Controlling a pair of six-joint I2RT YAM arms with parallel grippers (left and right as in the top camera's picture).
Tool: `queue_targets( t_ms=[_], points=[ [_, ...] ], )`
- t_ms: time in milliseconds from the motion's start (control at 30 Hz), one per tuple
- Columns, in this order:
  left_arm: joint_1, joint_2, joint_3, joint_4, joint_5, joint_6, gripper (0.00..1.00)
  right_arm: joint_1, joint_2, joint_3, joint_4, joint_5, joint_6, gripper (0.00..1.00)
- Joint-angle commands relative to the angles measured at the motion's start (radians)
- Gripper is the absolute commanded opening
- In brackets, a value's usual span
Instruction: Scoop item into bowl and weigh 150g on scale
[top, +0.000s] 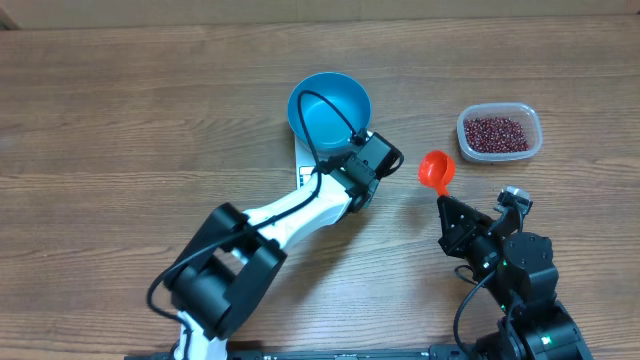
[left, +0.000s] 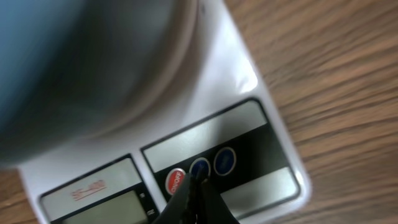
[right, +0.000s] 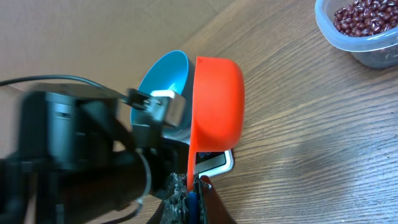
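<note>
1. Your right gripper (right: 194, 186) is sitting nearest you, jaws clamped on the handle of the orange-red measuring scoop (right: 217, 102). Its cup is showing empty over the wooden table (top: 120, 120).
2. Your left gripper (left: 198, 185) is pinched shut with nothing in it, tips pointing at the blue button (left: 199, 167) beside the red one on the white scale (left: 249, 81).
3. The blue bowl (top: 330, 105) is sitting empty on that scale.
4. The red-brown beans (top: 495, 132) are lying in the clear tub (top: 535, 128), well apart from the bowl.
</note>
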Motion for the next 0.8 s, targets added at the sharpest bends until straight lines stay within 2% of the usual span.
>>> queue_targets(
  t_ms=[0, 600, 767],
  points=[
    [0.002, 0.055, 0.007, 0.002, -0.064, 0.032, 0.04, -0.006, -0.009, 0.016, 0.004, 0.01, -0.008, 0.04],
    [0.002, 0.058, 0.007, 0.025, -0.134, 0.032, 0.04, -0.006, -0.009, 0.016, 0.003, 0.025, -0.008, 0.04],
    [0.002, 0.058, 0.007, 0.025, -0.052, 0.032, 0.04, -0.006, -0.009, 0.016, 0.003, 0.025, -0.008, 0.04]
  ],
)
